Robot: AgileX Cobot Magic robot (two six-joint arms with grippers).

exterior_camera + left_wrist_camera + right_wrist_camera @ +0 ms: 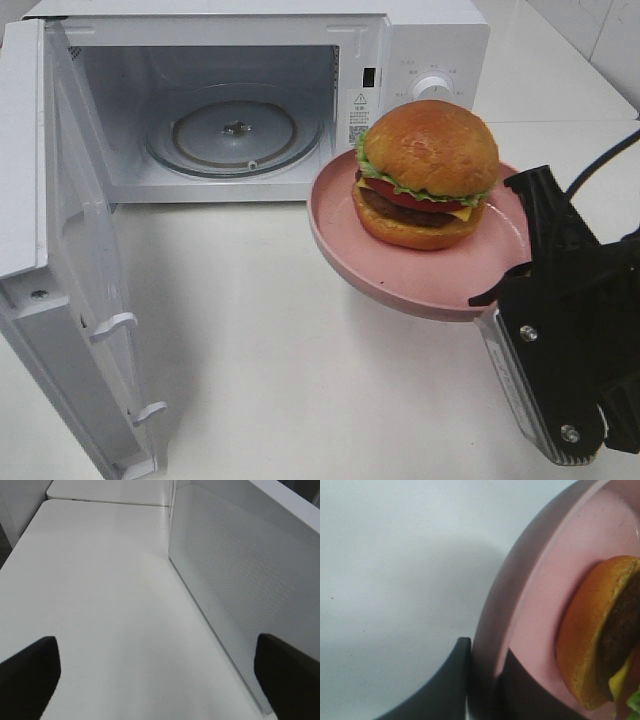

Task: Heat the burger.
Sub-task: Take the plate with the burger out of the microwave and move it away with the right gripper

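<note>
The burger (430, 170), with its glossy brown bun, lettuce, tomato, cheese and patty, sits on a round pink plate (340, 250). My right gripper (518, 262) is shut on the plate's right rim and holds it above the table, in front of the microwave's right side. The right wrist view shows the burger (585, 645) on the plate (535, 580), with the gripper (487, 680) pinching the rim between its dark fingers. My left gripper (160, 680) stands open and empty over the table beside the microwave door (250, 580). It is out of the exterior view.
The white microwave (430, 50) stands at the back with its door (70, 250) swung wide open to the left. Its glass turntable (235, 135) lies bare inside. White tabletop (270, 340) spreads in front.
</note>
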